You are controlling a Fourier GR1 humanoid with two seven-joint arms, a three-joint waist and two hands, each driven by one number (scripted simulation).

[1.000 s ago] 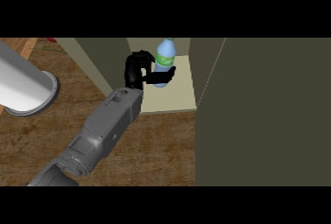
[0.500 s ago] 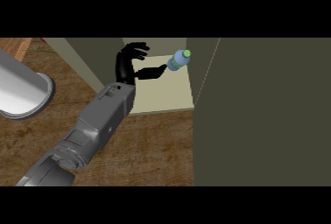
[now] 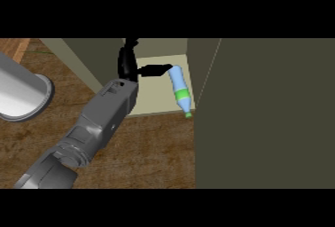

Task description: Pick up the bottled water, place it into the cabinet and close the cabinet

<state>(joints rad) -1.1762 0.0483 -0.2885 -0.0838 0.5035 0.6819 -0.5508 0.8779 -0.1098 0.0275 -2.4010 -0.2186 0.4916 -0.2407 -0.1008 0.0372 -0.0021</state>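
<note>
Bottled water lying tilted inside the cabinet, on the pale shelf floor. Long axis running front to back: base deep in the cabinet, green label past the middle, cap toward the viewer and poking just over the shelf's front edge. Cap end close to the cabinet's right side, with a narrow gap visible beside the base.

Left hand reaching in from the lower left on a grey forearm, just left of the bottle's far end. Fingers straight and pointing away into the cabinet; thumb stuck out sideways to the right, tip at or touching the bottle's base. Nothing curled round the bottle, nothing held. No right hand anywhere in view.

Bare shelf floor between forearm and bottle; far less room on the bottle's right. Large dark panel filling the right side of the view, probably the open cabinet door.

Judging from this: bottle already in the cabinet but not upright, cap overhanging the front lip and possibly in the way of the closing door. Likely worth nudging deeper before drawing the arm back over the brown counter and swinging the door shut. Pale grey cylinder standing well off to the left, clear of that path.
</note>
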